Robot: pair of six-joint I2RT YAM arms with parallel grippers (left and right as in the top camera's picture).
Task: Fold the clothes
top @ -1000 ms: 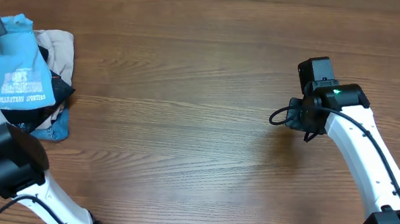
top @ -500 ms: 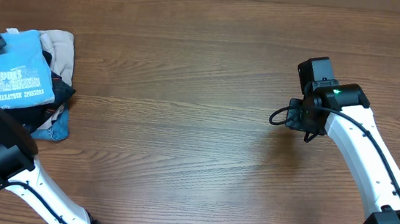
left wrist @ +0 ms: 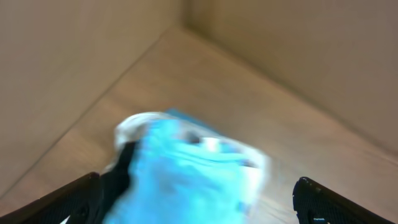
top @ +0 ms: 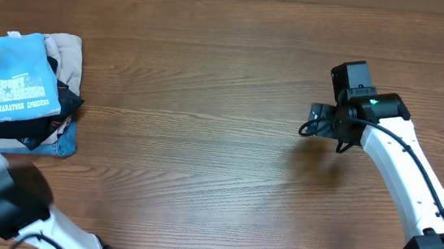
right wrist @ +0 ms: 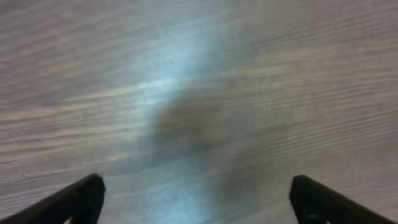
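Sky-blue T-shirt (top: 15, 80) lies untouched below the left hand (left wrist: 198, 190), whose fingers stand wide apart, empty.

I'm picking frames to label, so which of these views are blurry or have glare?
Overhead: sharp and evenly lit, with the print on the blue T-shirt legible. Left wrist: heavily blurred, the shirt only a cyan smear. Right wrist: soft focus, with a pale glare streak on the table and a dark shadow patch below it.

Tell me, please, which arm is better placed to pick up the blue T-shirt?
Left. The left gripper hangs open above the blue T-shirt, while the right gripper hovers open over bare table far across from it.
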